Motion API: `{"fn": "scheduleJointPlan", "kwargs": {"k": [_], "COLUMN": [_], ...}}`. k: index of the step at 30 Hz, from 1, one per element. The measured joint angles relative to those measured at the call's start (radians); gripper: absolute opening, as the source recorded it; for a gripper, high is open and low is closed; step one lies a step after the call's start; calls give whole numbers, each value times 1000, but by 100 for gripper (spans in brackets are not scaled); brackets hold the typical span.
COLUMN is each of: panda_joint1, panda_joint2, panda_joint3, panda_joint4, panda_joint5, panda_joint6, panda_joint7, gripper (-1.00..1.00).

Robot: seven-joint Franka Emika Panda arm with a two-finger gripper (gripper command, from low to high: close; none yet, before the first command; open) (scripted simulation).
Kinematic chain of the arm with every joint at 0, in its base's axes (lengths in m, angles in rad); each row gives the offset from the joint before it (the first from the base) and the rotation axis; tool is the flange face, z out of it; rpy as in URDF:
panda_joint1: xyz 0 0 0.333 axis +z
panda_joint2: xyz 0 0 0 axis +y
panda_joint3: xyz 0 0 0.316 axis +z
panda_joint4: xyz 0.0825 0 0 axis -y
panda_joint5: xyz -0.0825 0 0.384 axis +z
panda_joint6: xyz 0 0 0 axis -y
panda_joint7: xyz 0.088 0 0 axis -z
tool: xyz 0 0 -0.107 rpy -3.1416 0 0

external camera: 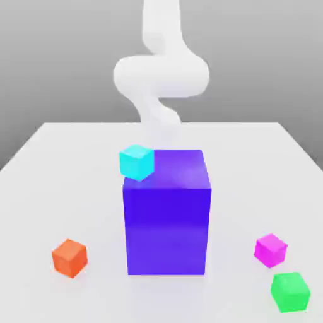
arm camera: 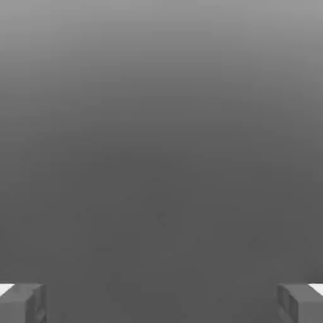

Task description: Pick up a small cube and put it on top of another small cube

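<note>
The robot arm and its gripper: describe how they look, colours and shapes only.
The robot arm is plain white, made of smooth, rounded, tube-like segments, with no visible cables or markings. In the hand view, the gripper has two blocky grey fingertips with white edges.

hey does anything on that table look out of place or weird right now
One thing: the cyan cube sits at the top corner of the big purple block, on the exterior view's left, and seems to overhang its edge. The orange, magenta and green cubes rest on the table.
</note>
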Motion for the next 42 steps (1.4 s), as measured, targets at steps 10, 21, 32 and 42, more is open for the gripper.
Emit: {"fn": "scheduleJointPlan", "kwargs": {"k": [10, 21, 32, 42], "panda_joint1": [15, 141, 335, 314], "panda_joint2": [371, 762, 1056, 1031], "panda_joint3": [211, 350, 162, 190], "panda_joint4": [-148, -310, -297, -303], "panda_joint5": [-121, -194, -389, -362], "panda_joint6": [192, 404, 613, 597], "panda_joint7": [122, 212, 372, 352], "gripper": [0, 0, 0, -100]}}
